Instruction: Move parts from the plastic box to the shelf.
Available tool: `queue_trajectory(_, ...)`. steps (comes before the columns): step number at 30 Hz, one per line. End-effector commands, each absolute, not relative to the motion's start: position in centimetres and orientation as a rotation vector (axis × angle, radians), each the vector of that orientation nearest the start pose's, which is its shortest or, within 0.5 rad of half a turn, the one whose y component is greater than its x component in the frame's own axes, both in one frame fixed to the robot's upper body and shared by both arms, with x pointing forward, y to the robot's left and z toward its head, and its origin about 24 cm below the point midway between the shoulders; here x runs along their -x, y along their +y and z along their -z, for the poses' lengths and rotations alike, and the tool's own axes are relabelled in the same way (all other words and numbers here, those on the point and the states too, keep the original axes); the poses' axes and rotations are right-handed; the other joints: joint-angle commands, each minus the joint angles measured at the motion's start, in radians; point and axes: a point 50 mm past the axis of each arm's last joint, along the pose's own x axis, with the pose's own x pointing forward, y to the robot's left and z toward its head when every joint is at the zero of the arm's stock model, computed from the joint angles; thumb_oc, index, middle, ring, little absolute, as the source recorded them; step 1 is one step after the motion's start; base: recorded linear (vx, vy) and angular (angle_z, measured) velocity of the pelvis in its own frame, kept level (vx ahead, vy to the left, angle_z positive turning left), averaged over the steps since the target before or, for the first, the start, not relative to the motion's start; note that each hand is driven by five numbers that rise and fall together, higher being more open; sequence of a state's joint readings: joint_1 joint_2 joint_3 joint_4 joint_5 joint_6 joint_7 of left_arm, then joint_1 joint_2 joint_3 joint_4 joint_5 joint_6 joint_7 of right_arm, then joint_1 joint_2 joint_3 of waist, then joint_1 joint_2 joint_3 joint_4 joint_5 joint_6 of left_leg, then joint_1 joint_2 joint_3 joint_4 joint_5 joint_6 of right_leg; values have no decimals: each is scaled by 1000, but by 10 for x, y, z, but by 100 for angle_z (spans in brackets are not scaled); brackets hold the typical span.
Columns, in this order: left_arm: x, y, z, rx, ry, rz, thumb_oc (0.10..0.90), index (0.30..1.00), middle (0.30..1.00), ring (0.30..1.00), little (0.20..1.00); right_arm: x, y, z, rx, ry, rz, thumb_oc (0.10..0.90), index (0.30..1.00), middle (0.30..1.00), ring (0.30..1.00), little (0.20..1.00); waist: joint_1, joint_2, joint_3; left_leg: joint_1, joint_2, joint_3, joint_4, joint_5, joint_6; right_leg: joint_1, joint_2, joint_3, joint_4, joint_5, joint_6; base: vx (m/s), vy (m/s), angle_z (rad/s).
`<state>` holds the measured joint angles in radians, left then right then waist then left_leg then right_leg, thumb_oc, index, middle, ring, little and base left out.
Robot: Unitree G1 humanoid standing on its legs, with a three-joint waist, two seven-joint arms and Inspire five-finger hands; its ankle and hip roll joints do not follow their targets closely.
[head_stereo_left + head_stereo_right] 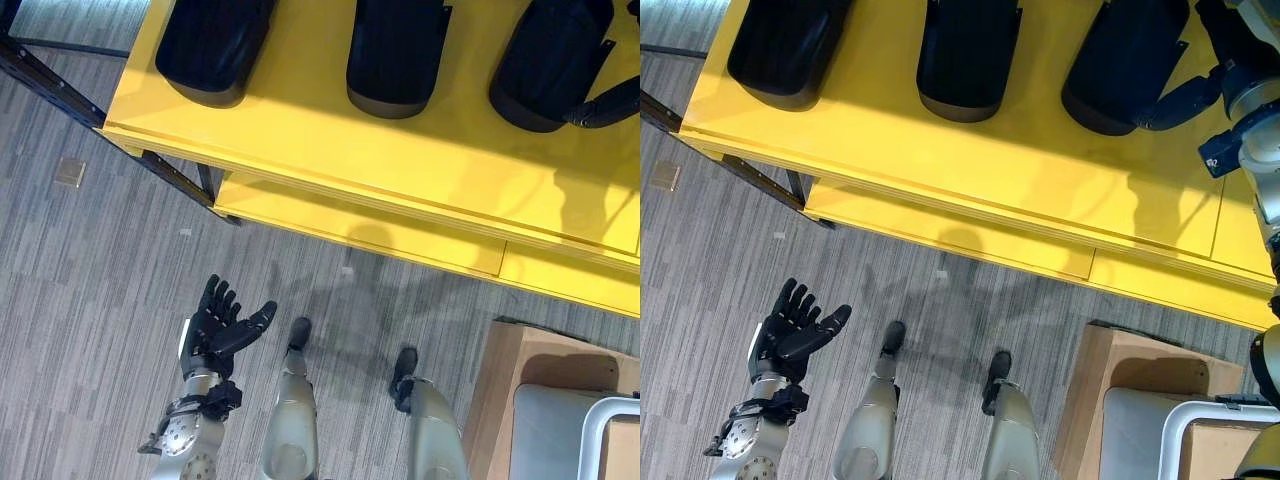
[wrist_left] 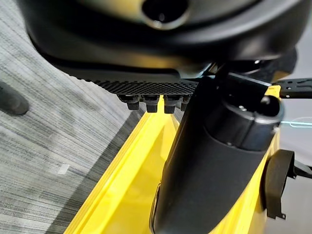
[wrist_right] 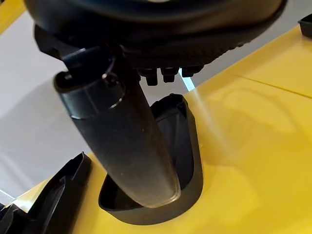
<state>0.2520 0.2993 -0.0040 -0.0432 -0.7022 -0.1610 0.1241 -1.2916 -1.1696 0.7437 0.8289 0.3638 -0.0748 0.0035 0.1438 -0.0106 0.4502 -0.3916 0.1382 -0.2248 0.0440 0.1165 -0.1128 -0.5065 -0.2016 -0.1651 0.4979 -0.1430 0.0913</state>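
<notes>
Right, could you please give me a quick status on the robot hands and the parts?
Left robot hand open, empty, high over the floor. Right robot hand open, thumb at the rightmost part. Three black parts on the yellow shelf. Nothing in the way.

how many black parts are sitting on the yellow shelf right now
3, in a row on the yellow shelf: left part, middle part, and right part, with the right hand at it. More could lie beyond the view's edge.

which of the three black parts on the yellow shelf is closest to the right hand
The rightmost black part: the right hand is at its edge, thumb against it. The middle part and left part sit farther left.
</notes>
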Motion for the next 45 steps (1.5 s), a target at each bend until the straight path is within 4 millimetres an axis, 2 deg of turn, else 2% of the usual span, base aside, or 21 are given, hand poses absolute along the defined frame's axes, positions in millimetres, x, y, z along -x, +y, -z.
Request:
queue_trajectory(1,-200,236,-59,353,-153,-214,900,1000,1000,1000,1000,-322,-327,-414,931,-503,442,900,1000,1000,1000,1000,23,-28,-22,110,80,54,-65,-8,0,47,11,3,-95,31,12,26,-35,-10)
queue_trajectory(16,-206,231,-64,377,-184,-215,900,1000,1000,1000,1000,-330,-319,-423,820,-534,451,900,1000,1000,1000,1000,33,-25,19,93,78,47,-59,-14,1,-1,9,8,-32,7,10,6,-4,-1)
queue_trajectory(21,-207,230,-66,393,-198,-224,900,1000,1000,1000,1000,-331,-315,-429,710,-577,437,900,1000,1000,1000,1000,38,-26,28,93,77,41,-68,-13,1,-21,7,5,-15,0,8,0,0,0)
queue_trajectory(35,-208,234,-68,394,-209,-248,900,1000,1000,1000,1000,-332,-290,-441,813,-632,387,900,1000,1000,1000,1000,26,-47,36,112,80,45,-67,-25,1,-18,8,9,-4,1,9,1,6,1)
queue_trajectory(45,-207,239,-71,378,-221,-259,900,1000,1000,1000,1000,-320,-281,-455,892,-686,369,900,1000,1000,1000,1000,6,-85,24,130,82,50,-64,-36,1,-1,12,13,-18,13,13,-3,4,-1)
